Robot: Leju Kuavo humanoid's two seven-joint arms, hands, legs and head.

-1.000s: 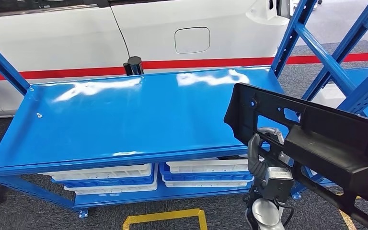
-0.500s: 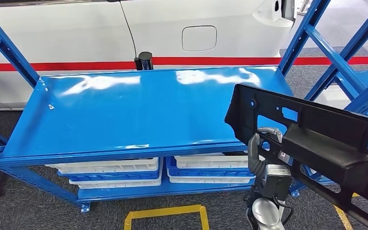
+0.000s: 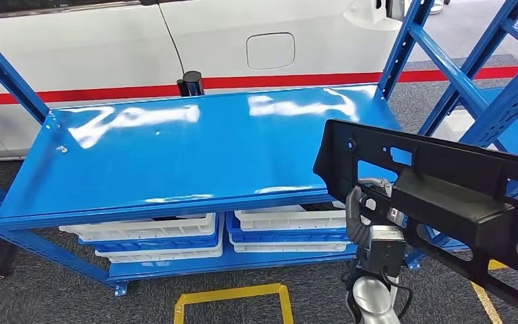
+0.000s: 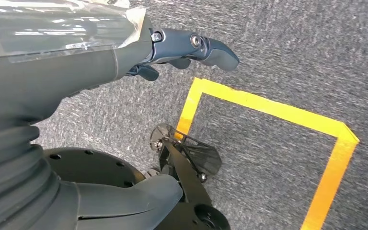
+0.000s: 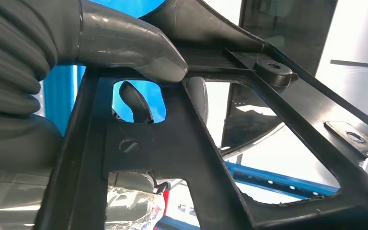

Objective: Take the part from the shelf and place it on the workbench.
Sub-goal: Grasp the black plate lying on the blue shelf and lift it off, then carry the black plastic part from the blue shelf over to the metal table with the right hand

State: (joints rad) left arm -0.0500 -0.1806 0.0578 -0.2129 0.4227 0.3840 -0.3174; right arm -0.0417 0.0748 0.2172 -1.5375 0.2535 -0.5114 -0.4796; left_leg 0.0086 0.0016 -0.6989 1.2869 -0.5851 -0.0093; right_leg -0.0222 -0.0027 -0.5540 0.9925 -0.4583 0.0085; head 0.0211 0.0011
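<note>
Head view shifted since earlier, right hand (image 3: 367, 202) still gripping black part (image 3: 445, 202), workbench (image 3: 195, 155) bare

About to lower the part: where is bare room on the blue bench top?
The workbench top is bare from the left upright to its middle, apart from a small white speck near the left edge. The right front corner is crowded: the black part, held by the right hand, overhangs it.
</note>
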